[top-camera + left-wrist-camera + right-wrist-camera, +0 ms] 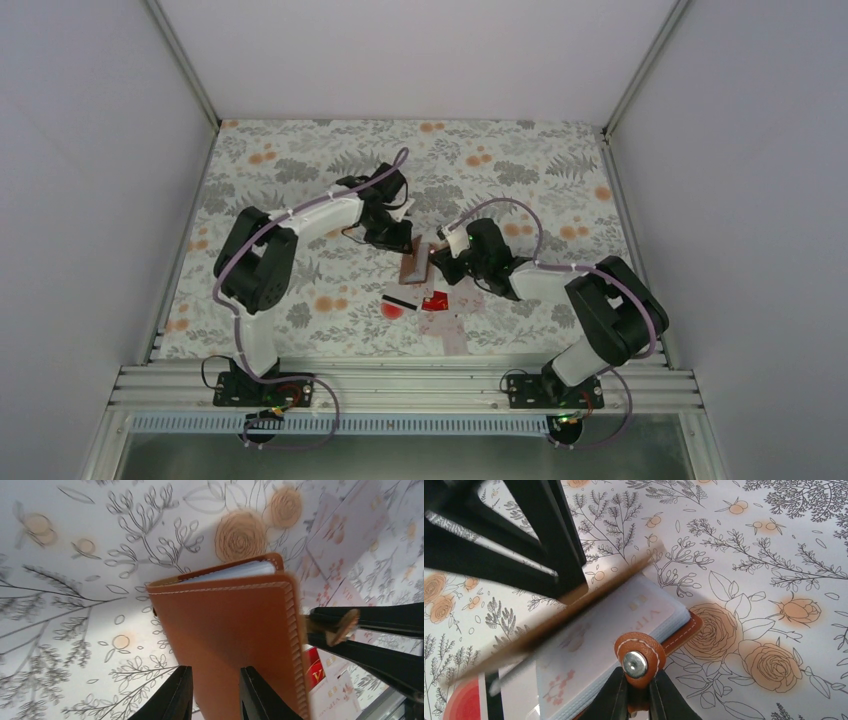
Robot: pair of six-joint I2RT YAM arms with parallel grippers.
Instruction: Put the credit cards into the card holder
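You have one brown leather card holder [413,262], one red card [435,300], one pale card with a black stripe [400,293], at least two more pale cards [455,338] lying loose, one round red spot [392,311] and two robot arms [300,215].

Plain pale walls [90,150] close three sides. The tabletop [300,160] wears grey leaves and orange blooms.

The top external view looks steeply down from behind the near edge over the whole floral-printed table [300,160]. Both wrist views sit close at its middle, sharing the brown stitched leather card holder [235,645].
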